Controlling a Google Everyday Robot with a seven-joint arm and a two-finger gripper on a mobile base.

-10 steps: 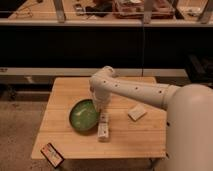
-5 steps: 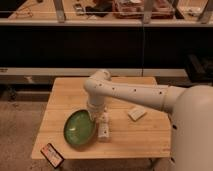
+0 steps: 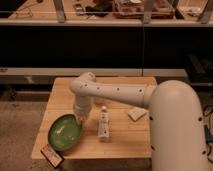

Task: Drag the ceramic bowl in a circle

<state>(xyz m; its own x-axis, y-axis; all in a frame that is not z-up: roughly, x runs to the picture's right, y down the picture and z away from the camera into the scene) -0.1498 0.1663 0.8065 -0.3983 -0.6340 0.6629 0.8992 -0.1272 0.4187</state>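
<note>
The robot's white body (image 3: pixel 177 125) fills the lower right and is cut off by the bottom edge. It hides the counter's (image 3: pixel 122 145) near right corner. The arm (image 3: pixel 115 92) reaches left from the body across the wood and bends down at the elbow. The wrist covers most of the gripper (image 3: pixel 79 119), so we see it only as a pale stub pointing down at the bowl (image 3: pixel 64 133).

The jaws are closed and seem to pinch the bowl's far right rim, though the wrist hides the contact itself.

A small dark and red packet (image 3: pixel 52 155) lies at the counter's near left corner, just beside the bowl. Its print is too blurred to read. A white bottle (image 3: pixel 103 125) lies on its side right of the bowl, clear of it, with its narrow end pointing away from us. What kind of bottle it is we cannot tell. A pale flat pad (image 3: pixel 136 113) rests farther right, near the robot's body.

The bowl is held tilted over the counter's near left part, close to the front edge. Inside it we see glossy green with a pale sheen. Behind the counter stands dark shelving (image 3: pixel 100 50). On top of it, cut off by the upper edge, a reddish tray (image 3: pixel 150 9) holds things we cannot name.
</note>
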